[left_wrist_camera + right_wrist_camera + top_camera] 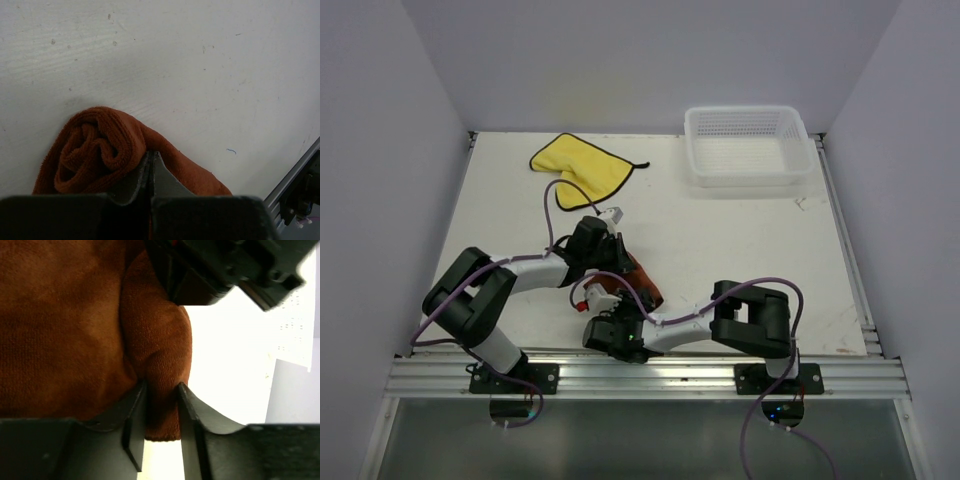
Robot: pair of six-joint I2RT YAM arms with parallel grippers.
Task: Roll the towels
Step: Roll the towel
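So, both arms are bunched up over the rust-brown towel (95, 145), which sits on the table (740, 260) near the front edge, about in the middle between the two bases. From the left wrist view the left claw (151, 159) is pressed together, with no gap between the fingers. Its tips are dug right into the cloth where a fat curled-up roll on one side meets a flatter flap on the other. I honestly can't tell if any fabric is caught between them or if they're just nosed in against it. The right claw (161, 390) comes at the same towel from the near side with its fingers partly spread. A plump fold of the brown cloth sits between them, touching both inner faces, though it doesn't look squashed. The rest of the towel fills the left of that view, and the dark body of the other arm hangs just above the fold. The yellow towel (582, 168) with its dark edging lies flat-ish and loosely folded toward the back left of the table, well apart from the arms. A white mesh basket (745, 170) sits in the back right corner.
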